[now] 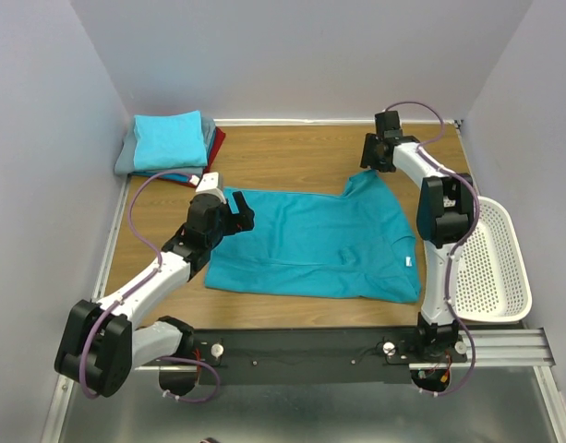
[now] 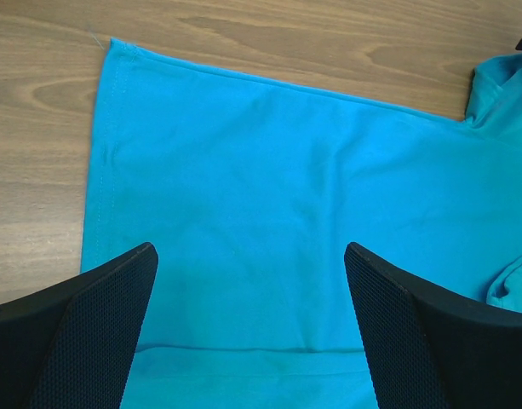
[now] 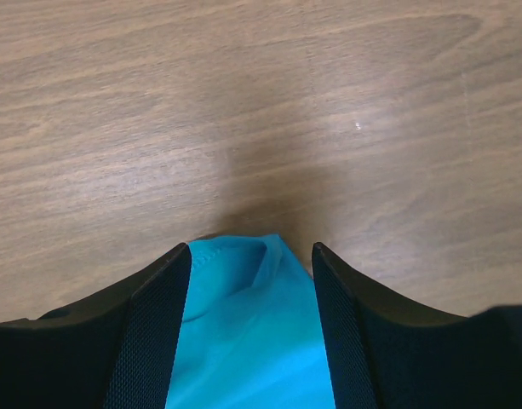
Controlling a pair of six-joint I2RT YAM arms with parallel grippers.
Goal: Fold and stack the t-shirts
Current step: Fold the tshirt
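Your left fingers (image 2: 107,324) hang released over the teal t-shirt (image 1: 310,245) at its hem end; your right fingers (image 3: 150,341) straddle the opposite sleeve (image 3: 243,341), not yet clamped

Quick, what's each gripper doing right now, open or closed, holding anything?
Left gripper: open, empty, over the teal t-shirt.
Right gripper: closing on the sleeve of the teal t-shirt.

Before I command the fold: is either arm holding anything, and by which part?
The right gripper is still closing on the teal t-shirt's sleeve edge, down at the table. The left gripper is open above the shirt, holding nothing.
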